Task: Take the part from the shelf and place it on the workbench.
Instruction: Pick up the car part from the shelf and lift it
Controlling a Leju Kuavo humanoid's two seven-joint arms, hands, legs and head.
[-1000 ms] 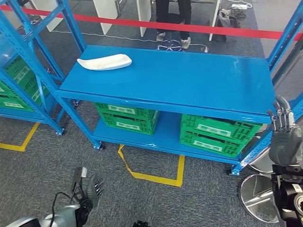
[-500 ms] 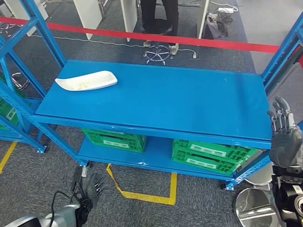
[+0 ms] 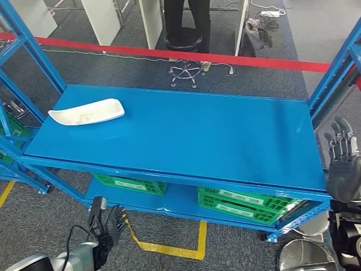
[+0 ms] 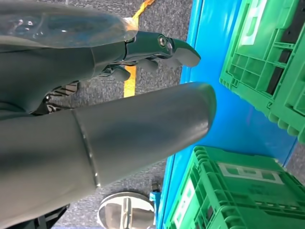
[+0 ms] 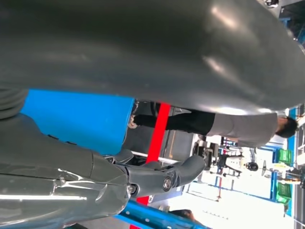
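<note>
The white part [image 3: 86,112] lies flat on the top deck of the blue shelf [image 3: 204,135], near the deck's far left corner, lengthwise along the back edge and touching nothing else. The rest of that deck is bare blue metal. The left hand [image 3: 111,224] hangs low in front of the shelf, over the grey carpet and just beside the yellow tape [image 3: 170,247] marked on the floor; its fingers are apart and it holds nothing, well apart from the part. In the left wrist view the thick thumb [image 4: 144,129] and dark fingers [image 4: 158,47] point toward the lower deck, where green crates [image 4: 266,52] stand. The right hand [image 3: 343,164] is raised at the shelf's right end, just beside the deck's right edge, palm turned away, fingers upright and spread, with nothing in it. In the head view two stacks of green crates [image 3: 247,203] sit side by side on the lower deck under the top one. Beyond the shelf a red tape [image 3: 238,57] runs across the scene, and behind it a person [image 3: 187,17] in dark trousers stands by a swivel stool [image 3: 184,51].
</note>
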